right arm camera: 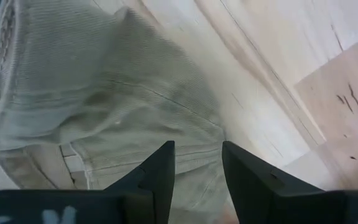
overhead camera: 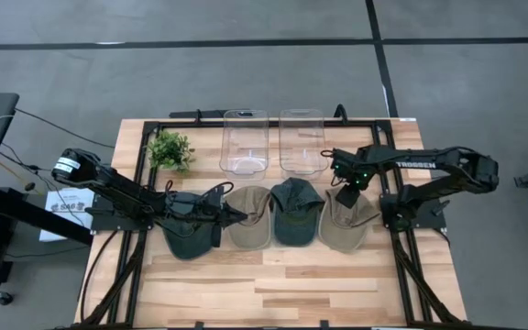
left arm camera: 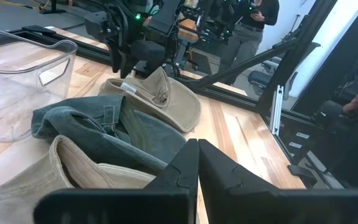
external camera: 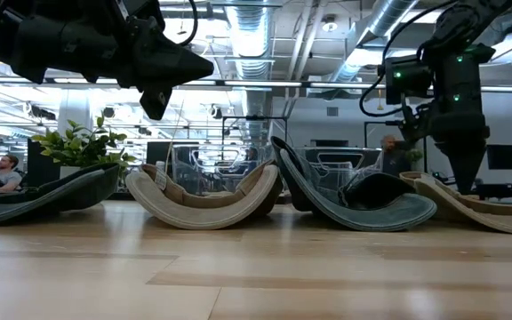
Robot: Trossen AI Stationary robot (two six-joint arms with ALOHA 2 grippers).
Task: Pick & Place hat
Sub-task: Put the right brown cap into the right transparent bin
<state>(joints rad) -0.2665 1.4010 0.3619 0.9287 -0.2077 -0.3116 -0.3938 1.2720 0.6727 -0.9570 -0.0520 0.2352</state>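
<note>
Four hats lie crown down in a row on the table: dark green hat [overhead camera: 191, 231], beige hat [overhead camera: 250, 220], dark teal hat [overhead camera: 293, 213] and khaki hat [overhead camera: 346, 225]. My left gripper [overhead camera: 242, 215] [left arm camera: 197, 146] is shut and empty. It hangs well above the table [external camera: 204, 67], over the beige hat [left arm camera: 73, 177]. My right gripper [overhead camera: 347, 195] [right arm camera: 197, 152] is open and points down just over the khaki hat's crown [right arm camera: 110, 93], at its far side [external camera: 467, 182]. I see no touch.
Two clear plastic bins [overhead camera: 244, 142] [overhead camera: 302, 139] stand behind the hats at the table's far side. A small potted plant [overhead camera: 170, 149] sits far left. Bare wood [overhead camera: 273, 284] runs along the near edge. People stand in the room behind [left arm camera: 253, 18].
</note>
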